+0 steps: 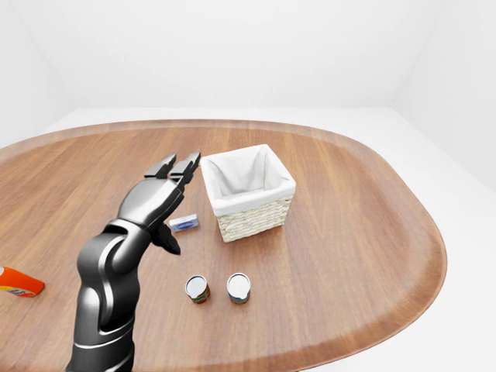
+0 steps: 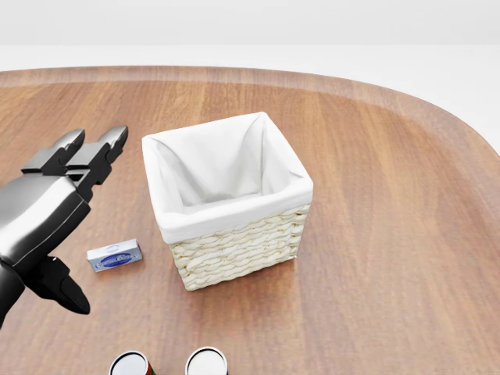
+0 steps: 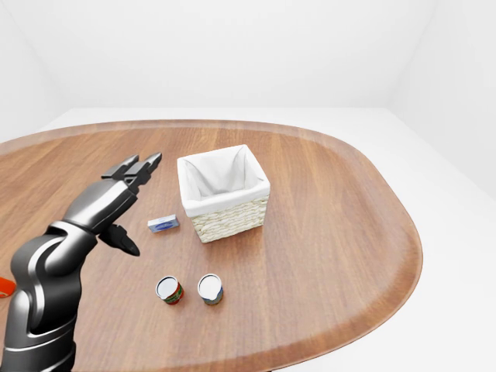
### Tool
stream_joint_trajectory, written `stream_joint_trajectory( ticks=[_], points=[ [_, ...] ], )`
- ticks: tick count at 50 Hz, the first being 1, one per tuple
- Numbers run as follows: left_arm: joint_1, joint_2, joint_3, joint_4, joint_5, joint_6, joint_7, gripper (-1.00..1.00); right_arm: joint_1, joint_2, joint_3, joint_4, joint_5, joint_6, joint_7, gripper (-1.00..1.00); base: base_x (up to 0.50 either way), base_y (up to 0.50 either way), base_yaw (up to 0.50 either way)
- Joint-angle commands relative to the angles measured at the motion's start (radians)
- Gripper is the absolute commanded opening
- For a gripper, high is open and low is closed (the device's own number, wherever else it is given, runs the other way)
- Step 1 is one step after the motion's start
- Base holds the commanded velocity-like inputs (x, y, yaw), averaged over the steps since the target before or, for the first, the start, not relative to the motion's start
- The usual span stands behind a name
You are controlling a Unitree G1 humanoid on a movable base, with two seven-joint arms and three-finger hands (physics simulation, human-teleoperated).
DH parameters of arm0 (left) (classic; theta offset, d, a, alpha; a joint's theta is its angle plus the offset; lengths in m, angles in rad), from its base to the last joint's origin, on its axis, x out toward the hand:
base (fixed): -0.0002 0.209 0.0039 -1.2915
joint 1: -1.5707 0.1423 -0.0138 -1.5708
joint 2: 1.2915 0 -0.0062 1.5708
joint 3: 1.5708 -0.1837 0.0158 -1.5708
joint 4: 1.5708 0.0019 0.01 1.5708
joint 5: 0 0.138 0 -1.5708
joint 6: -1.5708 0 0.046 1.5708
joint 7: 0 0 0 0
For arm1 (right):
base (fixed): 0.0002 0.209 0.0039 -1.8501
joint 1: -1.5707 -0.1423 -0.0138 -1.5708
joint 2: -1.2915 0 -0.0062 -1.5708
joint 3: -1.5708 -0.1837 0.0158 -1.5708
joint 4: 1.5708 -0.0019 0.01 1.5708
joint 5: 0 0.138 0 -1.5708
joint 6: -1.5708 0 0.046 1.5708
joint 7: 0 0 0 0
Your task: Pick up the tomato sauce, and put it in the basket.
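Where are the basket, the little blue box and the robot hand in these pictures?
basket [image 2: 234,250]: head view, woven side wall.
little blue box [image 2: 115,255]: head view, top face.
left robot hand [image 2: 39,211]: head view, back of the hand, fingers spread.

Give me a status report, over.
Left hand open, empty, raised left of the basket. Right hand not in view. Two cans untouched near table edge; basket looks empty. Nothing blocking.

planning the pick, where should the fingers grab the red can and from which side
Grip the red can around its round side wall, below the white lid. It stands upright, and the left hand hangs open above and to its left in the left-eye view. Coming from that left side looks best, since the other can stands close on its right.
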Motion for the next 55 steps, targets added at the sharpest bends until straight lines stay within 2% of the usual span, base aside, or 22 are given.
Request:
stream_joint_trajectory(
  ticks=[1, 2, 3, 4, 9, 12, 17, 22, 33, 43, 48, 55],
  points=[
    [0.062, 0.011, 0.081, 0.023, 0.117, -0.086, -0.023, 1.00, -0.020, 0.004, 0.000, 0.000, 0.000, 0.000, 0.000, 1.00, 0.00, 0.00, 0.00],
    [0.094, 0.005, 0.086, -0.002, 0.111, -0.087, -0.023, 1.00, -0.024, 0.007, 0.000, 0.000, 0.000, 0.000, 0.000, 1.00, 0.00, 0.00, 0.00],
    [0.141, 0.011, 0.090, -0.027, 0.104, -0.109, -0.023, 1.00, -0.020, 0.004, 0.000, 0.000, 0.000, 0.000, 0.000, 1.00, 0.00, 0.00, 0.00],
    [0.174, 0.012, 0.097, -0.043, 0.101, -0.109, -0.023, 1.00, -0.015, 0.001, 0.000, 0.000, -0.001, 0.000, 0.000, 1.00, 0.00, 0.00, 0.00],
    [0.257, -0.049, 0.116, -0.114, 0.037, -0.109, -0.023, 1.00, -0.023, 0.002, 0.000, 0.000, 0.000, 0.000, 0.000, 1.00, 0.00, 0.00, 0.00],
    [0.268, -0.072, 0.124, -0.125, 0.032, -0.109, -0.023, 1.00, -0.026, 0.007, 0.000, 0.000, -0.001, 0.000, 0.000, 1.00, 0.00, 0.00, 0.00],
    [0.288, -0.085, 0.130, -0.125, 0.015, -0.109, -0.023, 1.00, -0.028, 0.012, 0.000, 0.000, 0.000, 0.000, 0.000, 1.00, 0.00, 0.00, 0.00],
    [0.334, -0.115, 0.109, -0.111, 0.036, -0.109, -0.023, 1.00, -0.017, 0.003, 0.000, 0.000, -0.001, 0.000, 0.000, 1.00, 0.00, 0.00, 0.00],
    [0.370, -0.153, 0.075, -0.063, 0.081, -0.109, -0.023, 1.00, -0.019, 0.007, 0.000, 0.000, -0.001, 0.000, 0.000, 1.00, 0.00, 0.00, 0.00],
    [0.395, -0.150, 0.030, 0.106, 0.154, -0.109, -0.023, 1.00, -0.026, 0.013, 0.000, 0.000, 0.000, 0.000, 0.000, 1.00, 0.00, 0.00, 0.00],
    [0.382, -0.146, 0.008, 0.219, 0.171, -0.109, -0.023, 1.00, -0.033, 0.017, 0.000, 0.000, 0.000, 0.000, 0.000, 1.00, 0.00, 0.00, 0.00],
    [0.390, -0.136, -0.026, 0.285, 0.176, -0.109, -0.023, 1.00, -0.029, 0.014, 0.000, 0.000, 0.000, 0.000, 0.000, 1.00, 0.00, 0.00, 0.00]
  ],
)
